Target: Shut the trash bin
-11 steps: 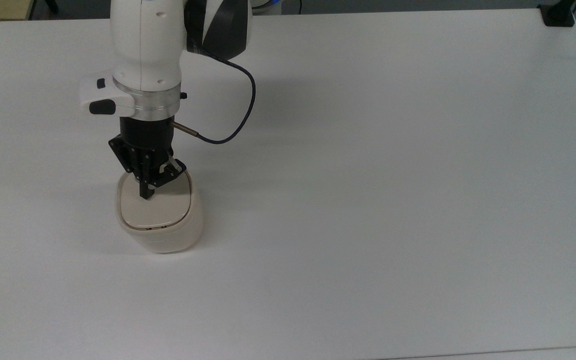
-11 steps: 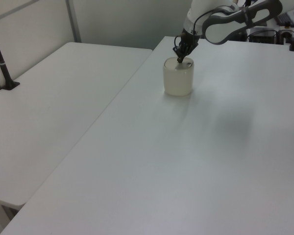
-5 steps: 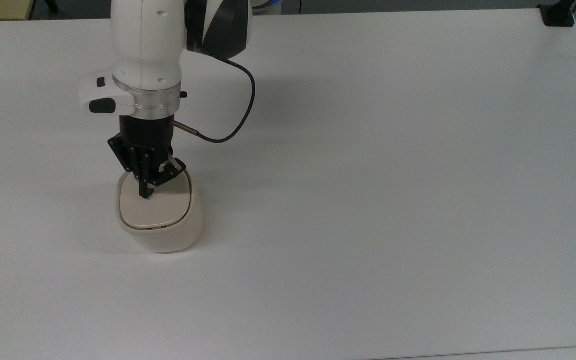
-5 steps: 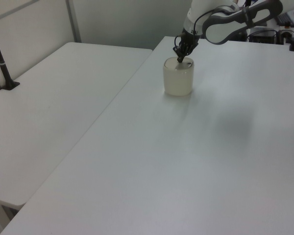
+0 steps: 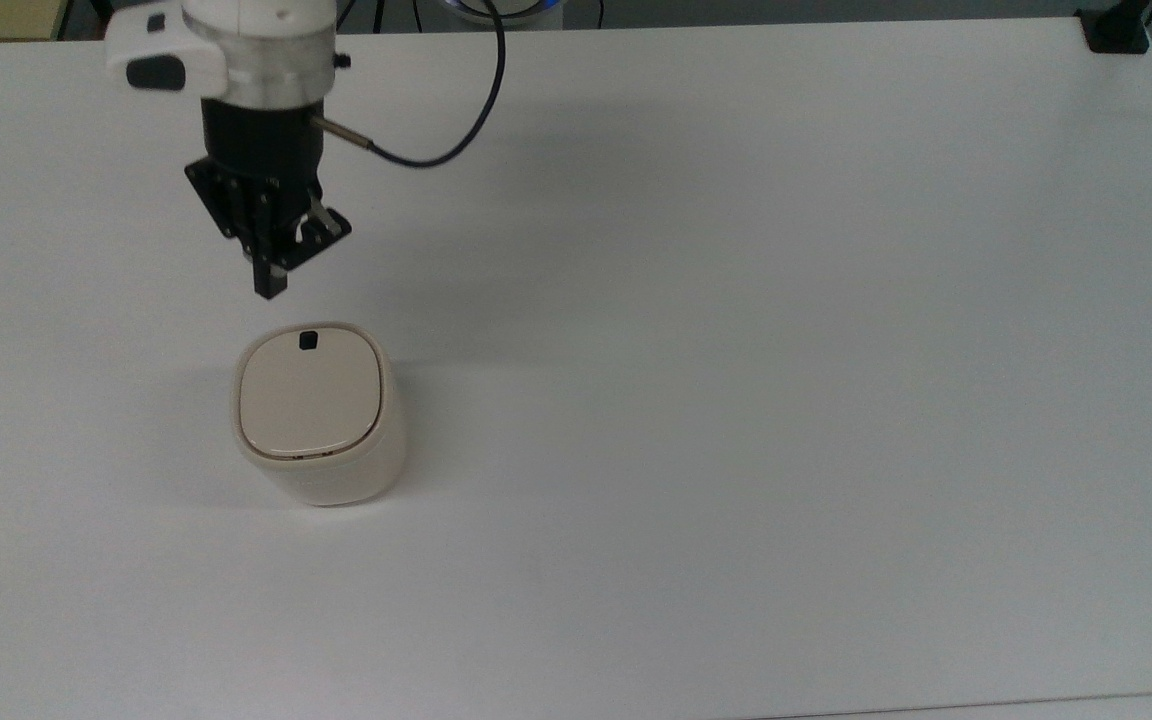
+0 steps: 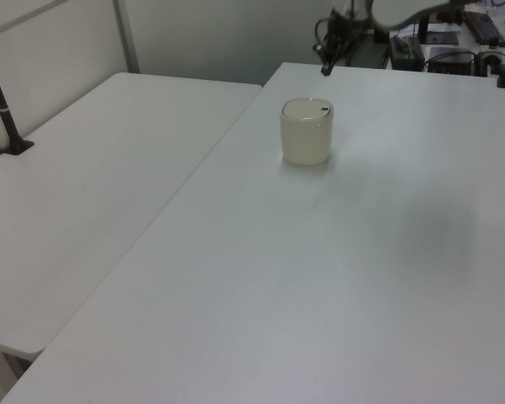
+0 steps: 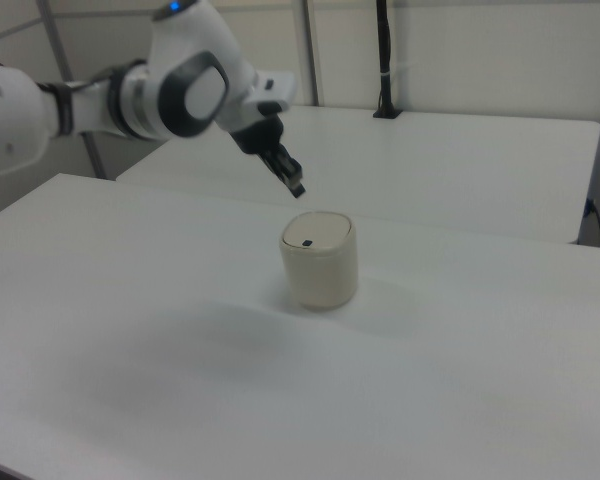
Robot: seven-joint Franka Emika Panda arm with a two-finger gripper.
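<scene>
Top view is showing the bin (image 5: 317,414) sitting on the white table (image 5: 786,350) toward the top view's left, its lid (image 5: 308,392) lying flat and flush in the rim — the small black mark (image 5: 308,341) facing up. The gripper (image 5: 271,287) is hanging clear above it, touching nothing, its fingers pressed together. Judging by this, the closing is looking done — nothing obvious is remaining.
</scene>
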